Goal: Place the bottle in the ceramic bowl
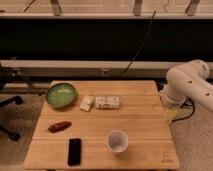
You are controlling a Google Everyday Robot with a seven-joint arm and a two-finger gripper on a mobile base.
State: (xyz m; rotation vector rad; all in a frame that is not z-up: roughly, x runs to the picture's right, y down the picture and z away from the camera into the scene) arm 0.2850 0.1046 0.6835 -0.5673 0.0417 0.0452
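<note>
The bottle (108, 102) is a small white oblong with dark marks on its label, lying on its side on the wooden table (140, 125), behind the middle. The ceramic bowl (61, 94), round and green with a lighter inside, stands at the table's back left corner, well left of the bottle, and looks empty. My gripper (171, 114) hangs below the white arm (190, 85) at the table's right edge, far right of the bottle and holding nothing that I can see.
A short plain white block (87, 103) lies between bowl and bottle. A white cup (117, 141) stands near the front middle. A black phone (74, 151) and a reddish-brown item (59, 126) lie at the front left. A chair base (7, 117) is left of the table.
</note>
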